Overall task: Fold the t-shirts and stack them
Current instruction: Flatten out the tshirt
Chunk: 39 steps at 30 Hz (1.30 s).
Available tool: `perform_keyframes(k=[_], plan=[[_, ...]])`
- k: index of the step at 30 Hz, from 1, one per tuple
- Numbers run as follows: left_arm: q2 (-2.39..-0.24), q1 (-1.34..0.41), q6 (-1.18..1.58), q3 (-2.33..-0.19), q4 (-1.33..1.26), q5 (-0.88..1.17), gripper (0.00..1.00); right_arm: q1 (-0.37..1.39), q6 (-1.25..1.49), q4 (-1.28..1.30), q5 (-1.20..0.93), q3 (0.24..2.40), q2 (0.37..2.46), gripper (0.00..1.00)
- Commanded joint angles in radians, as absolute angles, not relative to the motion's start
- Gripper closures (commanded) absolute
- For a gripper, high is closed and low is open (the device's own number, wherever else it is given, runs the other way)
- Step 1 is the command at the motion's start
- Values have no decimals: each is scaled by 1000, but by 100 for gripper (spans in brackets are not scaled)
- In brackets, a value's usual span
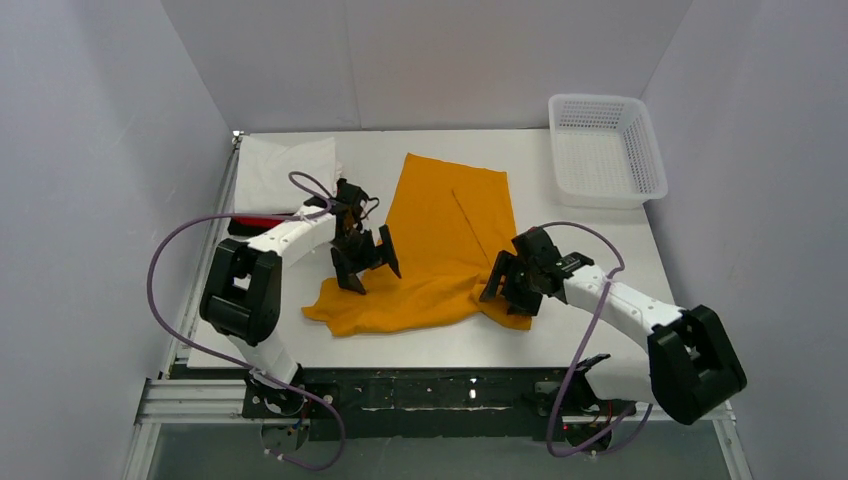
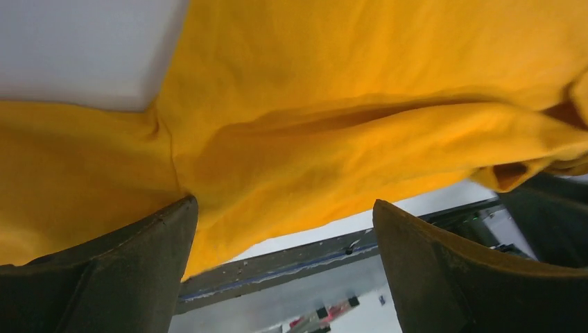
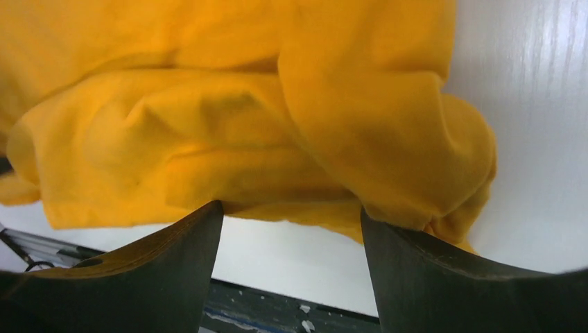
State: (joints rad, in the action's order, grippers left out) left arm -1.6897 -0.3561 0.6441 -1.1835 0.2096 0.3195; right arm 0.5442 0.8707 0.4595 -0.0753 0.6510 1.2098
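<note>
- Top external view, far-left corner of the table (image 1: 600, 250): a folded white t-shirt (image 1: 285, 165) lies flat against the left edge. A strip of a red t-shirt (image 1: 262, 219) shows just in front of it, partly hidden by the left arm. No writing can be made out on either.
- Left of centre, the left gripper (image 1: 367, 262) hangs over the left side of the mustard-orange t-shirt (image 1: 445, 235), where the cloth starts to bunch. Its jaws are spread wide and nothing sits between them.
- Left wrist view: both dark fingers (image 2: 118, 277) stand far apart at the bottom of the picture. Creased orange cloth fills the space beyond their tips, and a patch of white table shows at the top left. The fingers are released and pinch no cloth.
- Centre: the mustard-orange t-shirt lies on the middle of the table. Its far part is smooth and narrowed, with a straight crease running down it. Its near edge is rumpled and spreads out toward both arms. No neck label or print can be made out in any view.
- Right of centre, the right gripper (image 1: 512, 292) is at the near right corner of the orange shirt, with its jaws apart.
- Right wrist view: the two fingers (image 3: 444, 284) are parted and bare table lies between them. A bunched fold of orange cloth lies just past the tips, and whether the right-hand tip touches it cannot be told. Nothing is grasped.
- Far-right corner: a white plastic lattice basket (image 1: 640, 180) stands well apart from the shirt.
</note>
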Motion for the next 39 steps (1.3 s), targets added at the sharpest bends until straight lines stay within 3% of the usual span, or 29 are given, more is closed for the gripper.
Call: perform_keyframes(k=[1, 6, 12, 18, 22, 28, 33, 35, 39], plan=[[-1701, -453, 755, -1015, 134, 411, 2, 520, 905, 380, -21, 732, 1346, 20], [-1689, -595, 860, -843, -29, 418, 2, 461, 800, 350, -35, 936, 1565, 23], [-1682, -754, 968, -759, -304, 455, 2, 444, 597, 283, -295, 1254, 1881, 34], [-1903, -870, 884, -1003, -376, 461, 2, 442, 463, 276, -642, 1637, 2131, 44], [-2051, -936, 855, -1164, -493, 482, 2, 403, 270, 495, -607, 1866, 2189, 43], [-2080, -963, 816, -1310, -494, 406, 2, 133, 390, 498, -571, 1731, 2016, 33], [-2024, -963, 677, -1512, -164, 367, 2, 32, 381, 570, -288, 1567, 1774, 23], [-1942, -962, 634, -1482, -101, 352, 2, 12, 399, 581, -194, 1456, 1673, 24], [-1700, -930, 583, -1315, 9, 242, 2, 9, 494, 543, -266, 1166, 1495, 27]])
